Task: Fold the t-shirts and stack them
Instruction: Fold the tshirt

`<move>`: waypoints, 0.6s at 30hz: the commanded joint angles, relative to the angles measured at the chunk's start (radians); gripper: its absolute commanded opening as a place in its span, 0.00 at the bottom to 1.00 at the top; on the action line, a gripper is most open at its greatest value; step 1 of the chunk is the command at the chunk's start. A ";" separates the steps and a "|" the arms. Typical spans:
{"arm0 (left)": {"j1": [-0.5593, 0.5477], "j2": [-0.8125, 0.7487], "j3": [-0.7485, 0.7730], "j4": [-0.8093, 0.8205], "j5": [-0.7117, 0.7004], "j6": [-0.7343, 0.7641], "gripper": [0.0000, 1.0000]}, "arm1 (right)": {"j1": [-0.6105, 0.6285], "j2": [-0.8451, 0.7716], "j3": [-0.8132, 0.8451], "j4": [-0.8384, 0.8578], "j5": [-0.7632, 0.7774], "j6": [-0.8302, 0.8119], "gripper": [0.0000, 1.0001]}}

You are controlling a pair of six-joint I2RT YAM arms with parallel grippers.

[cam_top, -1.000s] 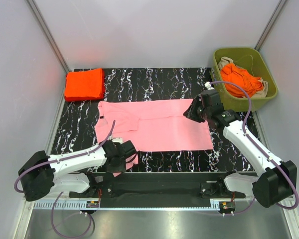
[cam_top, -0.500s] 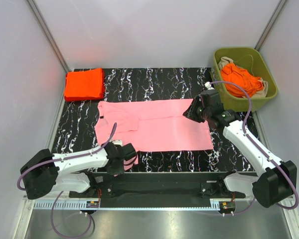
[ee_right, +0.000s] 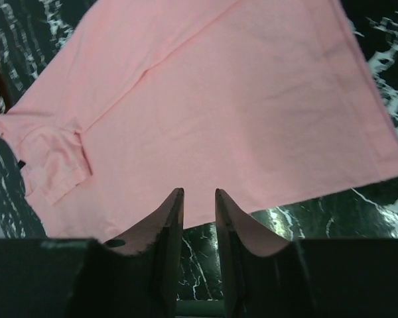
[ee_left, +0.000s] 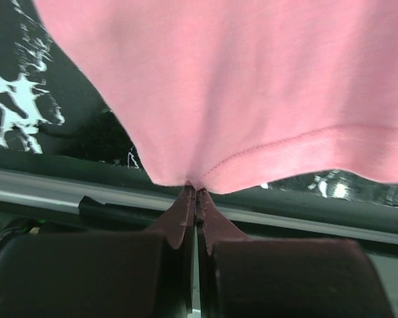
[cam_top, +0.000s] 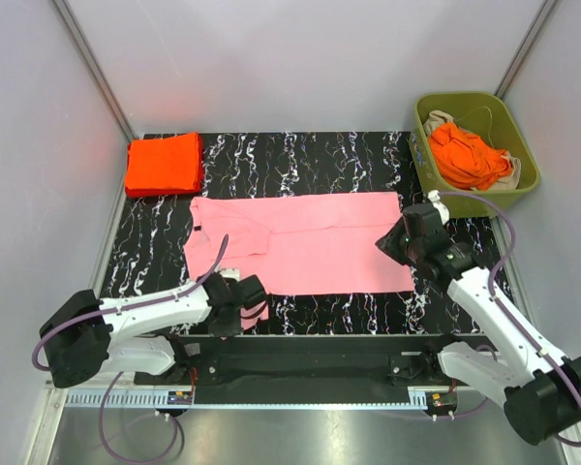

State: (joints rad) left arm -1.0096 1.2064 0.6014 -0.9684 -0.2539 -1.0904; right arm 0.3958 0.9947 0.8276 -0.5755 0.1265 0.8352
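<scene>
— Pink cloth is seen across the middle of the table; how is it laid?

— The pink t-shirt point(cam_top: 310, 242) is spread flat on the black marbled table point(cam_top: 310, 155). Its neck end is turned to the left, where one sleeve is folded over the body.

— By what is it held?

— A hemmed edge at the near left is pinched by the left gripper point(ee_left: 196, 193), whose fingers are pressed together on the cloth with no gap left. That part is still down at the table by the near edge. The right gripper point(ee_right: 199, 199) is held over the near right part of the shirt. Its fingers are parted narrowly and nothing is seen clamped between them. The cloth is not touched by them.

— What else is found around it?

— A folded orange-red t-shirt point(cam_top: 163, 163) is set at the far left corner, just beyond the neck end and apart from the pink one. More orange-red t-shirts point(cam_top: 470, 155) are heaped with some pale cloth in the olive-green bin point(cam_top: 470, 203), which is placed just off the table's far right corner.

— Is anything placed in the way?

— From above, the shirt's right edge is partly covered by the right arm's wrist. A metal rail point(ee_left: 53, 189) is run along the near edge, just below the pinched hem.
</scene>
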 commanded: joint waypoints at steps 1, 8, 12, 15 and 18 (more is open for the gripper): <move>-0.003 -0.019 0.081 -0.068 -0.070 0.024 0.00 | -0.024 -0.048 -0.057 -0.102 0.133 0.132 0.33; -0.003 -0.102 0.113 -0.098 -0.085 0.049 0.00 | -0.064 -0.062 -0.154 -0.190 0.191 0.350 0.31; -0.003 -0.155 0.112 -0.098 -0.085 0.056 0.00 | -0.089 0.001 -0.148 -0.184 0.239 0.357 0.33; -0.012 -0.150 0.129 -0.125 -0.107 0.050 0.00 | -0.112 0.048 -0.159 -0.178 0.265 0.363 0.38; -0.018 -0.111 0.143 -0.133 -0.117 0.055 0.00 | -0.138 0.087 -0.169 -0.167 0.265 0.367 0.38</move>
State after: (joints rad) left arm -1.0199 1.0737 0.6998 -1.0828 -0.3214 -1.0466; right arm 0.2779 1.0584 0.6666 -0.7525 0.3218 1.1618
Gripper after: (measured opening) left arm 0.009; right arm 0.383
